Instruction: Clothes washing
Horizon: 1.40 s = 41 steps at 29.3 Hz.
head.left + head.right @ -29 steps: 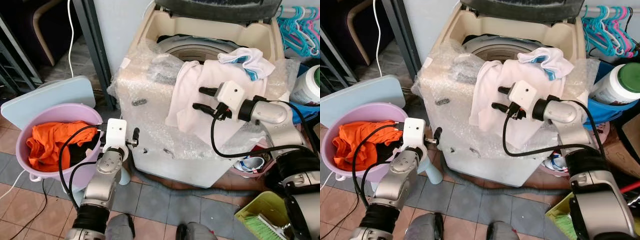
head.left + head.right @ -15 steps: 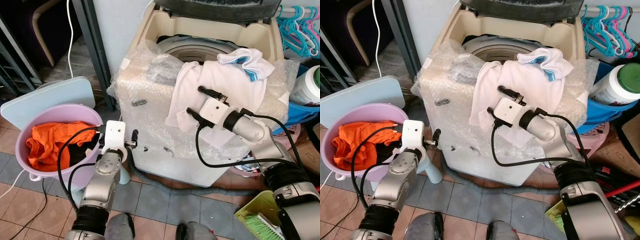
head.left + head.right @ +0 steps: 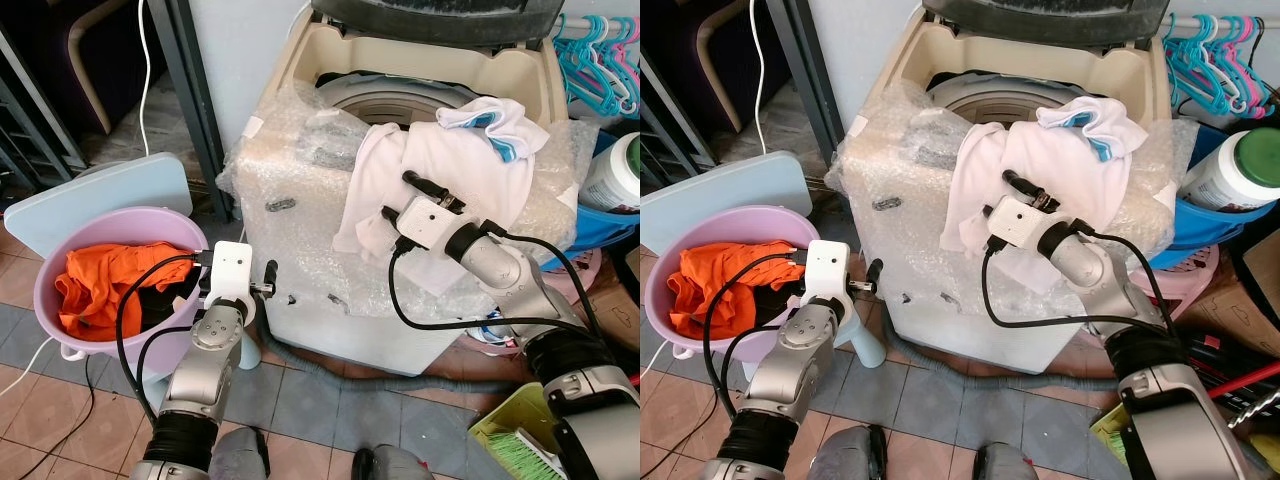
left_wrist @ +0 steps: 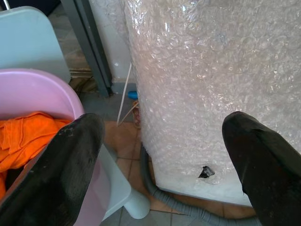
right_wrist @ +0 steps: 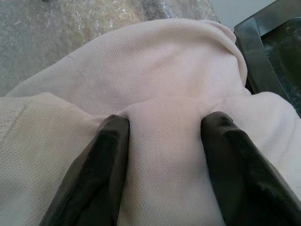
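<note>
The left gripper (image 4: 160,169) waits with jaws released beside the lilac basin (image 3: 60,262) of orange clothes (image 3: 95,285). On the washing machine (image 3: 300,270) rim, the right gripper (image 5: 162,155) straddles the white garment (image 3: 440,190) — jaws spread, a fold between them. Next: close, lift into the drum.

One bubble-wrapped washing machine (image 3: 300,250); on its rim two garments, one white cloth (image 3: 450,170) and one white-and-blue piece (image 3: 495,120); to its left one pink basin (image 3: 60,330) holding one orange garment (image 3: 100,285); to its right one green-lidded jar (image 3: 615,165); two end effectors, left (image 3: 268,285), right (image 3: 400,205).
</note>
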{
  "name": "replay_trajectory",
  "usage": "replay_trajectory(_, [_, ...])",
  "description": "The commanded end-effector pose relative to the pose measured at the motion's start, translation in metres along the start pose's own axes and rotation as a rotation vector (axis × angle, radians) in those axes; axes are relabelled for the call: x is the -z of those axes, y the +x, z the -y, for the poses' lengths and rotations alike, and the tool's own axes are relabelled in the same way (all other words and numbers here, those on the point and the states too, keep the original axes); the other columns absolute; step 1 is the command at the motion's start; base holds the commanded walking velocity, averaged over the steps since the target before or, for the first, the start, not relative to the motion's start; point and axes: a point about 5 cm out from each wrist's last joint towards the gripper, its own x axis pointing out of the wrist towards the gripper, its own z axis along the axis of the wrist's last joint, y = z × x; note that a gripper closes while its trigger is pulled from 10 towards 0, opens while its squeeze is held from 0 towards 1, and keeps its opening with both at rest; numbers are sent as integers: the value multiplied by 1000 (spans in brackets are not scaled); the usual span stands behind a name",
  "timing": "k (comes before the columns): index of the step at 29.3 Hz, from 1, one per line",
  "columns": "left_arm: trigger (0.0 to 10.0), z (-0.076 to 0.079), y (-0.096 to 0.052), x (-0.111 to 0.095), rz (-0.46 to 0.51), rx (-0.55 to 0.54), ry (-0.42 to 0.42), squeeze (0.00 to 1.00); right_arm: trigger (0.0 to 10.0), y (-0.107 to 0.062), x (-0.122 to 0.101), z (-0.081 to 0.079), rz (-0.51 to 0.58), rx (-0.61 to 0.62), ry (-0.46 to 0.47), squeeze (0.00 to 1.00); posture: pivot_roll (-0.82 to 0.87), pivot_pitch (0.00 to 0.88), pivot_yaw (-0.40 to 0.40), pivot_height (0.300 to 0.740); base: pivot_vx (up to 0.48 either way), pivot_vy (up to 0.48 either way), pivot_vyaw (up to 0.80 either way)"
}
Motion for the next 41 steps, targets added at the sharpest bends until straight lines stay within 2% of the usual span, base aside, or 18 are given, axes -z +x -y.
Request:
replay_trajectory(1, [10000,1,0,-2,4,4,12,0,0,-5,16,3,-89,23,42,0,-31,84,17,740,0,0,0])
replay_trajectory(6, [10000,1,0,-2,3,6,12,0,0,-5,17,5,-99,52,110,0,-35,84,15,740,0,0,0])
replay_trajectory(9, [10000,2,-1,-1,1,7,10,0,0,-5,18,9,-97,101,219,0,-36,86,13,740,0,0,0])
replay_trajectory(13, [10000,2,-2,-1,-1,8,7,0,0,-6,14,10,-61,123,300,0,-38,88,14,740,0,0,0])
replay_trajectory(19, [10000,2,-1,-1,-5,8,2,0,0,-8,10,12,-24,90,311,0,-43,91,13,740,0,0,0])
replay_trajectory(20, [10000,2,-1,-1,-6,8,1,0,0,-10,9,10,-13,40,311,0,-42,91,12,740,0,0,0])
replay_trajectory(24, [10000,2,-1,-1,-7,8,0,0,0,-14,10,12,-2,-10,312,0,-42,92,11,740,0,0,0])
replay_trajectory(28, [10000,2,-1,0,-11,6,1,0,0,-15,18,31,-49,29,350,0,-42,90,14,740,0,0,0])
replay_trajectory(31, [10000,2,-1,0,-11,8,3,0,0,-10,20,40,-77,33,318,0,-43,87,15,740,0,0,0])
replay_trajectory(32, [10000,2,0,-1,-9,9,5,0,0,-4,17,53,-82,36,317,0,-42,86,14,740,0,0,0])
replay_trajectory(33, [10000,2,0,-1,-9,9,5,0,0,-4,17,53,-82,36,317,0,-42,86,14,740,0,0,0])
replay_trajectory(34, [10000,3,1,-1,-7,9,6,0,0,2,11,65,-76,5,306,0,-43,83,11,740,0,0,0])
replay_trajectory(36, [10000,3,1,-1,-6,9,6,0,0,4,9,68,-76,-9,299,0,-44,83,10,740,0,0,0])
replay_trajectory(37, [10000,3,1,-2,-5,9,6,0,0,9,1,80,-62,-51,247,0,-45,81,5,740,0,0,0])
replay_trajectory(39, [10000,3,2,-2,-4,7,6,0,0,16,-15,102,-18,-50,194,0,-45,81,5,740,0,0,0])
replay_trajectory(40, [10000,3,2,-2,-3,6,6,0,0,19,-25,116,11,-12,174,0,-45,79,0,740,0,0,0])
replay_trajectory(41, [10000,3,2,-2,-1,4,5,0,0,24,-44,148,43,152,150,0,-42,76,-5,740,0,0,0])
